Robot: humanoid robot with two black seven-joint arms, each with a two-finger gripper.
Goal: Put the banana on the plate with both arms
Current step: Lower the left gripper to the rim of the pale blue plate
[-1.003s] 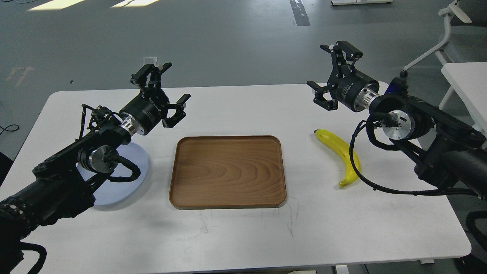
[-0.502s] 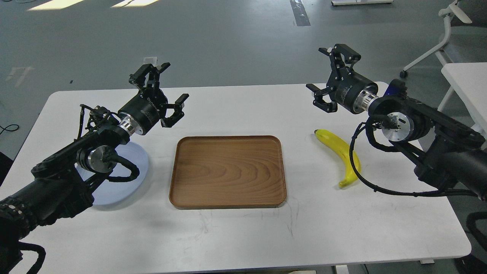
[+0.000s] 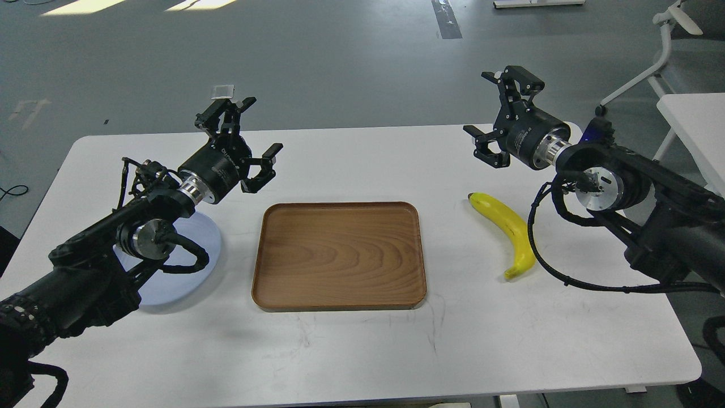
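The curved, smooth yellow banana (image 3: 508, 234) lies flat on the white counter (image 3: 362, 351), below and slightly right of the right gripper (image 3: 501, 116), whose fingers (image 3: 524, 79) are spread wide and hold nothing. It appears to sit there so the right arm can reach it first. The rectangular brown wooden tray (image 3: 338, 255) lies between the two sets of fingers, separating banana from plate. The round pale blue-grey plate (image 3: 192, 272) rests below the left gripper (image 3: 246, 136), partly hidden by that arm; its fingers (image 3: 271, 153) are likewise apart and empty. With the plate on the far side, a handover between arms seems intended. White lettering on both gripper bodies is too small to read.
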